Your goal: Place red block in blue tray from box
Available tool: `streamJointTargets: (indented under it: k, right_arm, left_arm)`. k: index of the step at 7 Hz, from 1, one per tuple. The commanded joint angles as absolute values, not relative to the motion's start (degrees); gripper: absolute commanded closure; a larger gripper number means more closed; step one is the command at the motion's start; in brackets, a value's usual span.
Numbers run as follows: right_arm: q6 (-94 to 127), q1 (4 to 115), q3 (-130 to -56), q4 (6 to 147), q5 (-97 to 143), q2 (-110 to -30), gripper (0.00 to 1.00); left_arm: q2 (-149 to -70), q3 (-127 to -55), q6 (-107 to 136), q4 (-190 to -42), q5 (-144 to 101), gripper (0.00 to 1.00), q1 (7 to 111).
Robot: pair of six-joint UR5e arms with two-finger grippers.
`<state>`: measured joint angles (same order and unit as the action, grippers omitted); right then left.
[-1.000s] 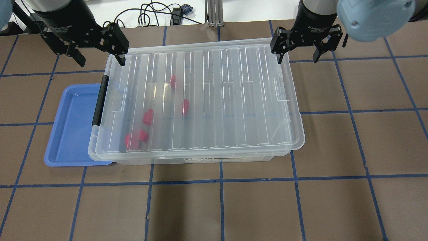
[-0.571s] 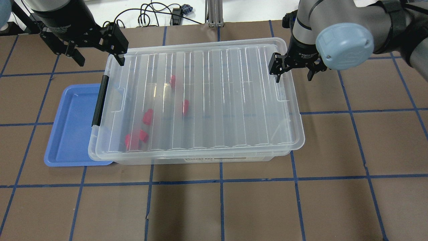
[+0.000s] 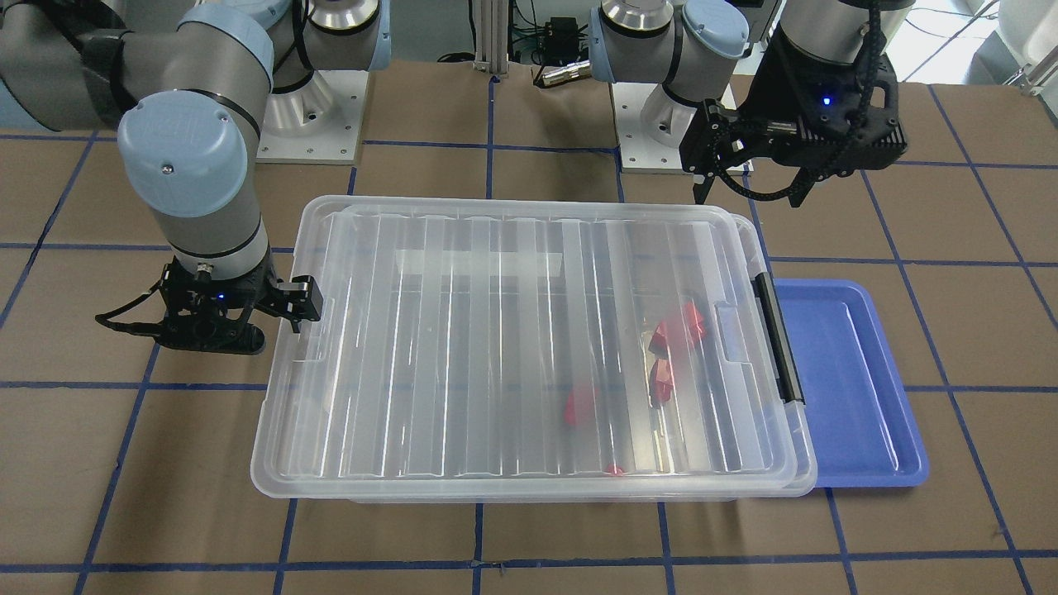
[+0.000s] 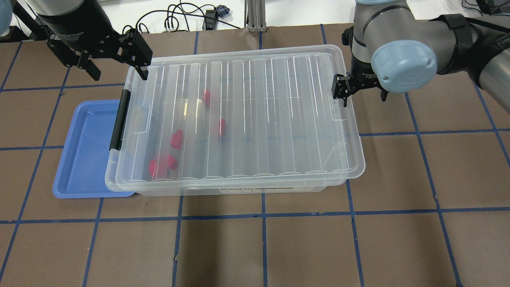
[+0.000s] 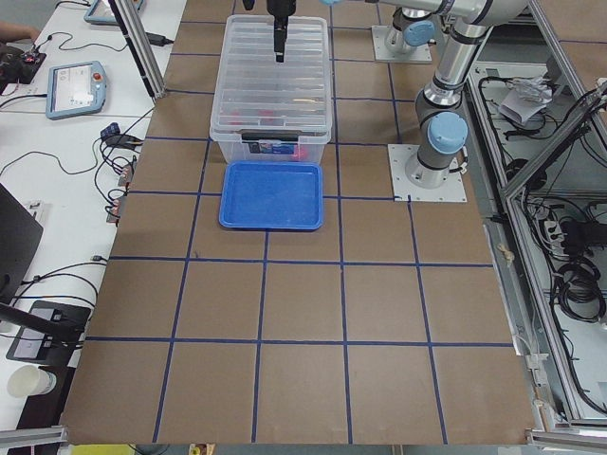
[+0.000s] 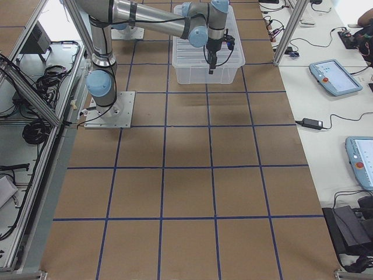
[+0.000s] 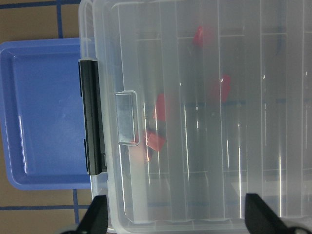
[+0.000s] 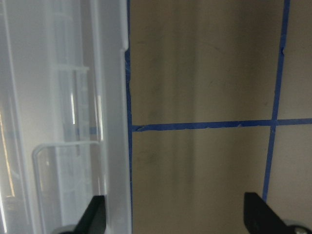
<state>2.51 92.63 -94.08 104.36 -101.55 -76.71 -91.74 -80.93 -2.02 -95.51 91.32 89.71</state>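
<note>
Lid (image 4: 271, 119) still on the box (image 4: 279, 187), so no red block (image 4: 176, 138) can be reached yet. Several blocks lie on the box floor toward the end with the black latch bar (image 4: 119, 119), seen only as blurs through the plastic.

The right gripper (image 4: 362, 92) hangs low at the opposite end with its jaws wide, one finger at the lid's rim and the other over bare worktop (image 4: 398, 239). The left gripper (image 4: 117, 59), also wide open, hovers above the far corner at the latch end.

The step in hand looks like freeing the lid. It would go best by catching the thin overhanging lip squarely and lifting level, since the latch bar may hold the far end down.

The lid is clear, glossy and ribbed, and probably flexible and slippery. The blue tray (image 4: 85, 151), a shallow tray with rounded corners, sits empty, tucked partly under the box's latch end.
</note>
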Motion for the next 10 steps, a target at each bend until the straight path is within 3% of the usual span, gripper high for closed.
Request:
streamJointTargets:
  k: [1, 6, 10]
  right_arm:
    - [1.59, 90.89, -94.13, 105.29, -105.79, -76.64, 0.0]
    - [-11.41, 77.19, -94.13, 107.83, -106.35, -77.25, 0.0]
    - [-12.3, 76.9, -93.09, 106.97, -104.51, -77.95, 0.0]
  left_arm:
    - [-91.85, -81.03, -1.93, -95.54, 91.41, 0.0, 89.74]
    - [-91.94, -80.77, -1.67, -95.45, 91.32, 0.0, 89.74]
    - [-92.02, -80.68, -1.76, -95.45, 91.32, 0.0, 89.74]
